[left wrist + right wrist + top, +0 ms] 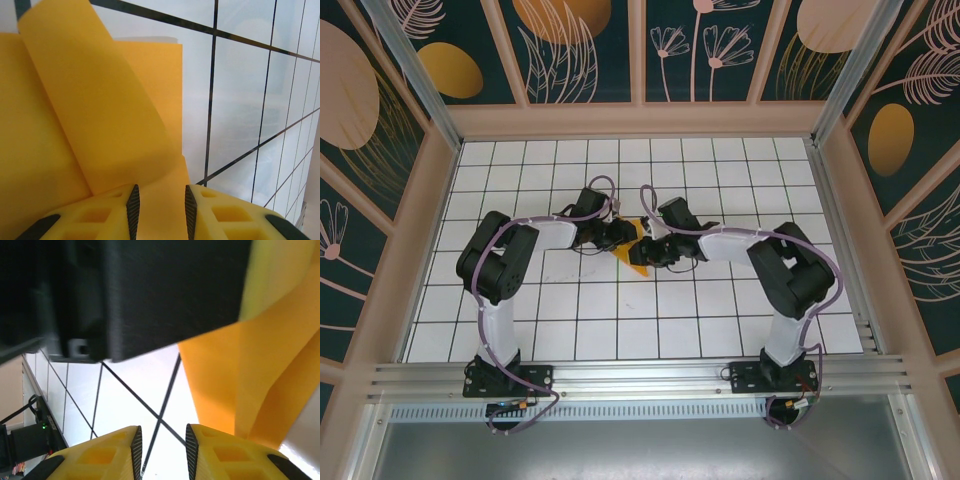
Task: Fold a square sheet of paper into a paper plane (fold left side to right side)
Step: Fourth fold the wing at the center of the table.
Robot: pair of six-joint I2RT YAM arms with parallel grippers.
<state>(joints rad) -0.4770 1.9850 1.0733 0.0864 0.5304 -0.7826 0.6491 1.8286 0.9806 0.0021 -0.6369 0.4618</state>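
Though by L gripper [160, 200], sheet [100, 110] edge curled.

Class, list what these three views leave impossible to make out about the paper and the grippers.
- Top view: the sheet of paper is tiny; left gripper and right gripper cover most of its outline.
- Left wrist view: a curled flap hides the sheet beneath; frame edges cut the paper off.
- Right wrist view: a blurred black body hides the paper's far part.
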